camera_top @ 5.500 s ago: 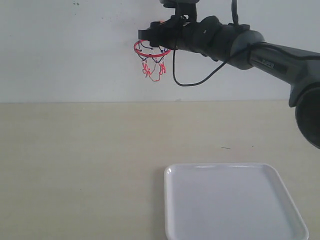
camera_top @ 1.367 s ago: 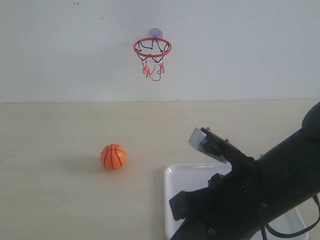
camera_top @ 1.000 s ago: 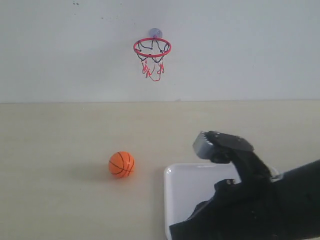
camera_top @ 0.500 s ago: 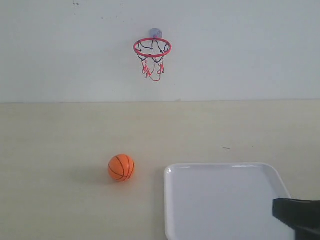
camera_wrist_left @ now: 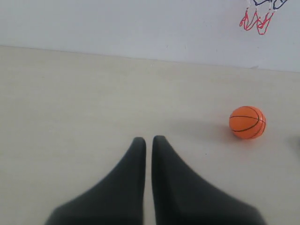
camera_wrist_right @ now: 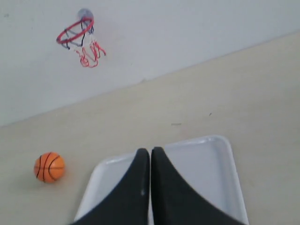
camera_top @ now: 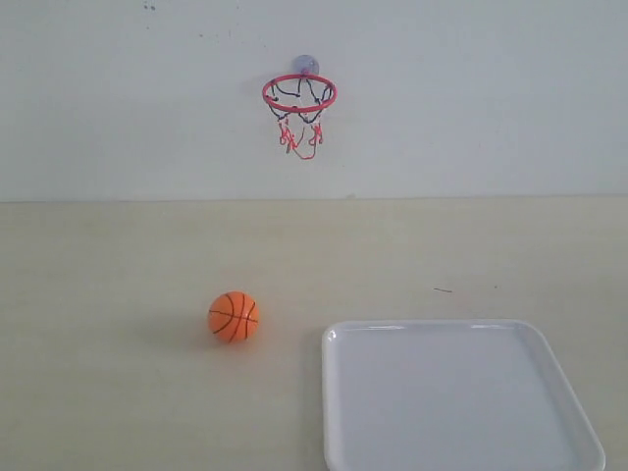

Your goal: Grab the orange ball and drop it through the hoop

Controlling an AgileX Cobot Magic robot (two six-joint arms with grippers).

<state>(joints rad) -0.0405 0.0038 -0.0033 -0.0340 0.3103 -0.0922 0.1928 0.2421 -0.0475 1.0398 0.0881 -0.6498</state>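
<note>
The orange ball [camera_top: 234,317] rests on the beige table, left of the tray and below the hoop; it also shows as the orange ball [camera_wrist_left: 247,122] and the orange ball [camera_wrist_right: 48,167]. The hoop [camera_top: 299,94], red ring with black and red net, is stuck high on the white wall by its suction cup; the hoop [camera_wrist_right: 75,31] shows too, and only the net's tips [camera_wrist_left: 256,21]. My left gripper [camera_wrist_left: 148,139] is shut and empty, well off from the ball. Short of the tray my right gripper [camera_wrist_right: 150,151] is shut, holding nothing. Neither arm appears in the exterior view.
A white square tray [camera_top: 456,339] lies at the front right of the table, its left rim a short way from the ball; the tray [camera_wrist_right: 224,150] sits ahead of the right gripper. The white wall rises behind the table's far edge.
The right arm has pulled back out of the exterior view, uncovering the tray. The ball, absent from the table 5.5 s ago, rolled slightly right, then drifted back left a little.
</note>
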